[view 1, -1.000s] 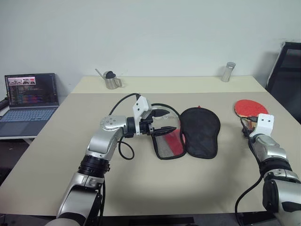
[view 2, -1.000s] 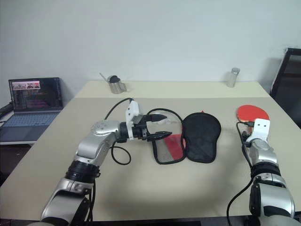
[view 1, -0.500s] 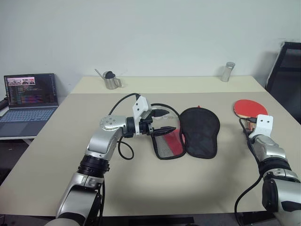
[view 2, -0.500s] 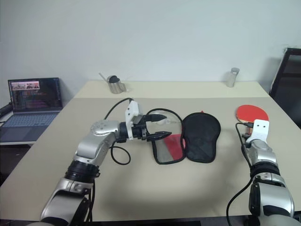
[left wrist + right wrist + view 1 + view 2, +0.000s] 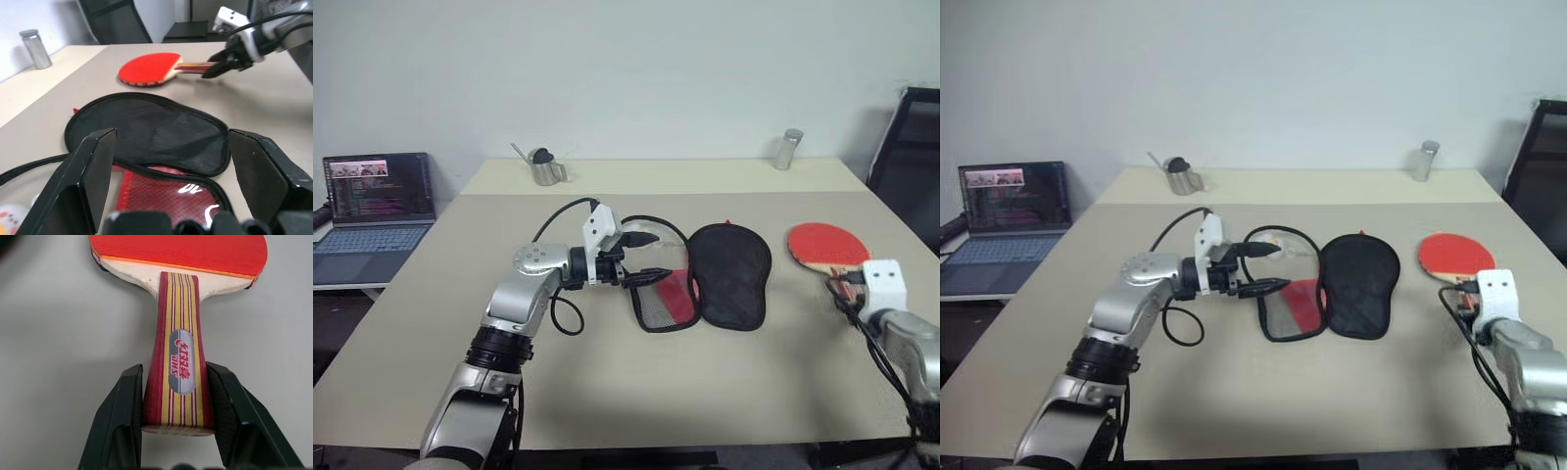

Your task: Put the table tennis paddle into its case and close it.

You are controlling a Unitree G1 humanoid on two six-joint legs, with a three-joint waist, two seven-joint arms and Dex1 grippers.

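Note:
The case lies unzipped and spread flat mid-table, its black half to the right and its red mesh-pocket half to the left. My left gripper hovers open at the left rim of the red half, pointing right, with nothing between its fingers; the left wrist view shows the case just beyond them. The table tennis paddle has its red face to the right of the case. My right gripper is shut on the paddle's striped wooden handle, near the table's right side.
An open laptop stands on a side table at the left. A small metal can and a metal cylinder stand along the far edge. A black chair is beyond the right edge.
My right gripper closed on the paddle's handle and drew back toward me, pulling the paddle a little nearer and leftward. The left arm and the case stayed where they were.

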